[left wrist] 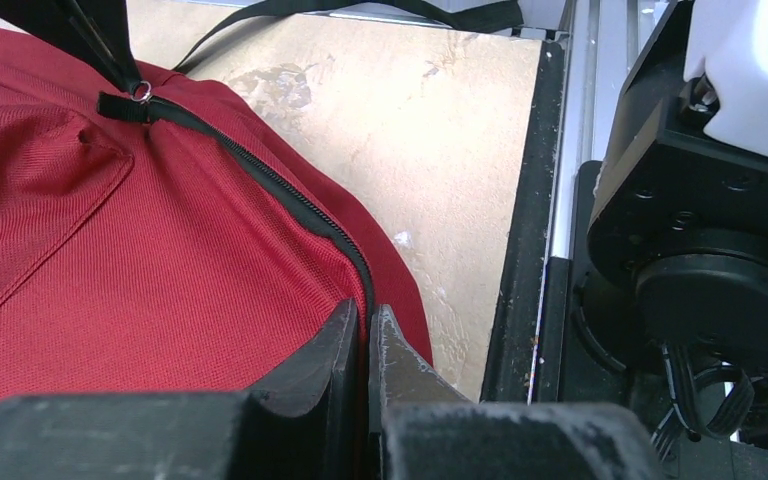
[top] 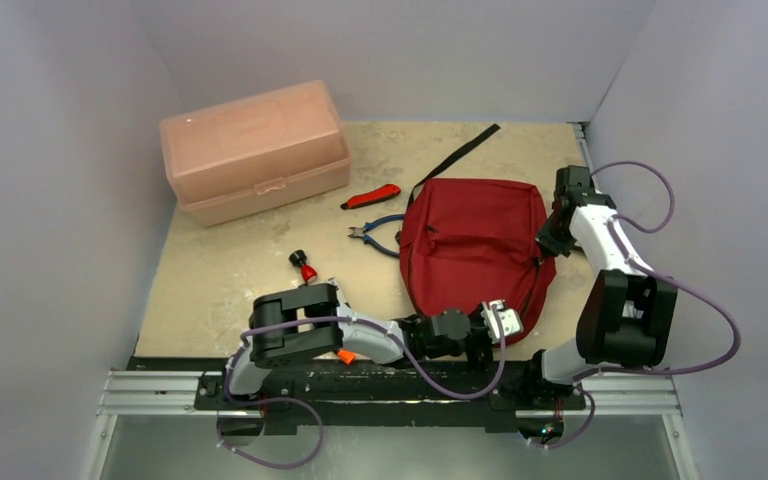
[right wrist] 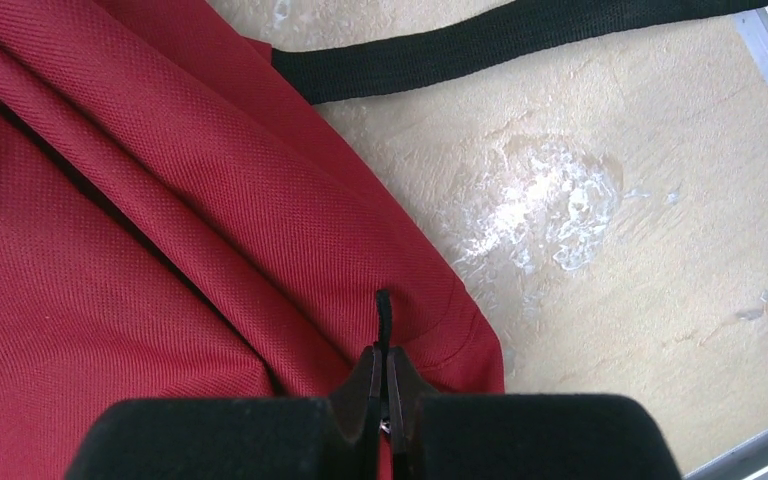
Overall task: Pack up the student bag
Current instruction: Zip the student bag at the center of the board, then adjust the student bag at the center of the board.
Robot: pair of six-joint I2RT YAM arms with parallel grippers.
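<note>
The student bag [top: 475, 245] is a dark red backpack lying flat on the table, right of centre, with a black strap [top: 457, 156] trailing toward the back. My left gripper [top: 495, 325] sits at the bag's near edge. In the left wrist view it [left wrist: 368, 322] is shut on the red fabric where the black zipper line [left wrist: 260, 170] ends. At the bag's right edge is my right gripper [top: 546, 243]. The right wrist view shows it [right wrist: 385, 362] shut on a thin black zipper pull [right wrist: 383, 310] that sticks up between the fingertips.
A pale pink plastic box [top: 255, 150] with its lid down stands at the back left. Left of the bag lie a red-handled tool [top: 370, 197], blue-handled pliers [top: 375, 232] and a small red and black item [top: 303, 266]. Walls enclose the table on three sides.
</note>
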